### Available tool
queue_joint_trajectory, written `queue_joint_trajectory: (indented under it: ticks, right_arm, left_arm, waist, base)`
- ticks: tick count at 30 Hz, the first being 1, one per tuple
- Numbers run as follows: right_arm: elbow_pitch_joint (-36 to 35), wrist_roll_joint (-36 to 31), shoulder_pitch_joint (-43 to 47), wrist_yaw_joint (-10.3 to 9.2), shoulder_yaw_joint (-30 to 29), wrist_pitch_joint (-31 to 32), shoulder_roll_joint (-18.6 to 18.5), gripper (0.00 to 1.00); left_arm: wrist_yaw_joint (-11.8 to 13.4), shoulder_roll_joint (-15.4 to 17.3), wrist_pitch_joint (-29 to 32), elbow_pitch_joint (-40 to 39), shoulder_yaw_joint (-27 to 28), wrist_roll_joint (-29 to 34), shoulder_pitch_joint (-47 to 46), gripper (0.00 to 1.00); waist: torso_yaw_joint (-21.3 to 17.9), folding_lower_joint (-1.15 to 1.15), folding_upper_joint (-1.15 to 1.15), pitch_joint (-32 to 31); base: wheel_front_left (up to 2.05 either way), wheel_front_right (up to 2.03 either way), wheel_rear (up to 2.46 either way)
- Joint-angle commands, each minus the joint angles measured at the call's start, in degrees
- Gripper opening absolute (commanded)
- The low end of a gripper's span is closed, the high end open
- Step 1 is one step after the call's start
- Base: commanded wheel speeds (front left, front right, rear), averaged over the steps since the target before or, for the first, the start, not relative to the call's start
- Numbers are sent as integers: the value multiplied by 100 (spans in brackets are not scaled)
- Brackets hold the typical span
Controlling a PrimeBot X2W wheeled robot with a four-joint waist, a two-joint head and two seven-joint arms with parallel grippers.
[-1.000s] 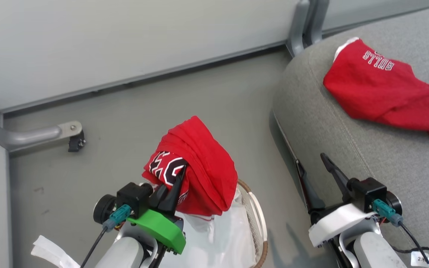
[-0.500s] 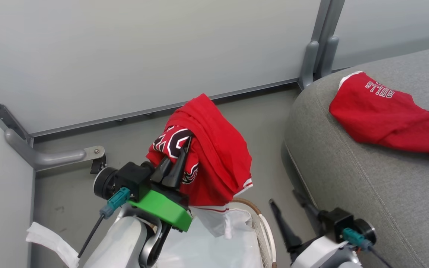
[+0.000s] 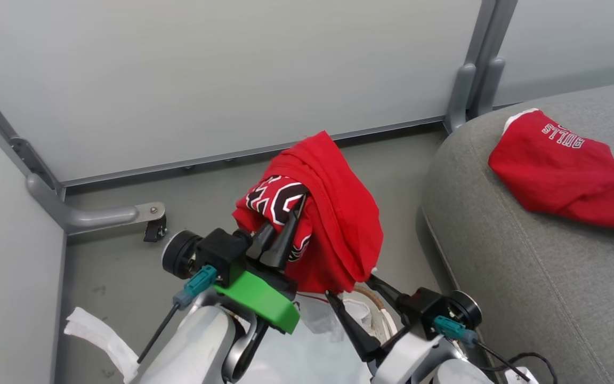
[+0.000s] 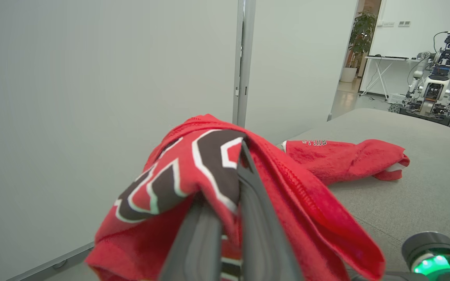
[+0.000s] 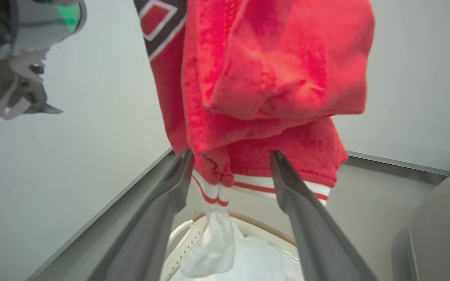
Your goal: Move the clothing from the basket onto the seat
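**A:** How many seats?

**B:** One grey seat (image 3: 525,277), on the robot's right.

**A:** And baskets?

**B:** One basket (image 5: 260,225), low between the arms. It has a brown rim and white fabric (image 5: 264,265) inside.

**A:** How much clothing do you count?

**B:** Two red pieces. The resting jersey (image 3: 563,170) lies crumpled on the seat with its "BULLS" lettering showing. The lifted jersey (image 3: 339,224) hangs in the air above the basket, left of the seat and apart from it.

**A:** Grippers?

**B:** Two. The left gripper (image 3: 285,221) is clamped on the lifted jersey beside its black-and-white number. The right gripper (image 5: 231,152) has its fingers spread wide and holds nothing. It sits just under that jersey, and in the right wrist view the white-trimmed hem hangs between its fingers. I cannot tell whether the hem touches them.
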Motion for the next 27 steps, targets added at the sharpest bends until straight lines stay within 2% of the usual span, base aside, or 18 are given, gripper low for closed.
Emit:
queue_joint_trajectory:
  ticks: [1, 7, 8, 9, 10, 18, 19, 20, 21, 27]
  right_arm:
    - [101, -38, -128, -7, 70, -9, -22, 100]
    - [560, -3, -583, -8, 362, -8, -22, 100]
    - [598, 22, -609, -8, 369, -8, -23, 91]
    - [672, 80, -651, -7, 403, -8, -23, 9]
    - [685, 122, -680, -8, 417, -8, -21, 0]
    - [525, 256, -527, -8, 392, -9, -23, 0]
    - [492, 228, -517, -8, 366, -9, -23, 0]
    - [466, 205, -509, -8, 340, -9, -23, 0]
    - [432, 183, -476, -8, 301, -9, -23, 0]
    - [108, 51, -291, -8, 100, -9, -20, 0]
  left_arm:
    - [-17, 1, -3, 21, -46, -32, -137, 0]
    - [-17, -79, -3, 16, -302, -118, -222, 0]
    - [-17, -85, -3, 20, -333, -132, -226, 0]
    - [-17, -98, -3, 30, -390, -141, -232, 0]
    - [-17, -106, -3, 36, -416, -157, -233, 0]
    - [-17, -130, -3, 38, -401, -235, -98, 0]
    - [-17, -129, -3, 23, -401, -233, -72, 33]
    - [-17, -126, -3, 32, -398, -261, -41, 89]
    - [-17, -118, -3, 37, -382, -251, -25, 100]
    - [-17, -92, -3, 88, -332, -179, 50, 100]
  waist:
    - [83, 0, 0, 12]
    - [303, 0, 0, 39]
    - [326, 0, 0, 36]
    - [368, 0, 0, 30]
    - [391, 0, 0, 26]
    - [404, 0, 0, -1]
    - [377, 0, 0, -5]
    - [350, 0, 0, -10]
    - [317, 0, 0, -14]
    - [35, 0, 0, 21]
  base:
    - [0, 0, 0]
    - [0, 0, 0]
    - [0, 0, 0]
    - [0, 0, 0]
    - [0, 0, 0]
    - [0, 0, 0]
    - [0, 0, 0]
    - [0, 0, 0]
    - [0, 0, 0]
    - [0, 0, 0]
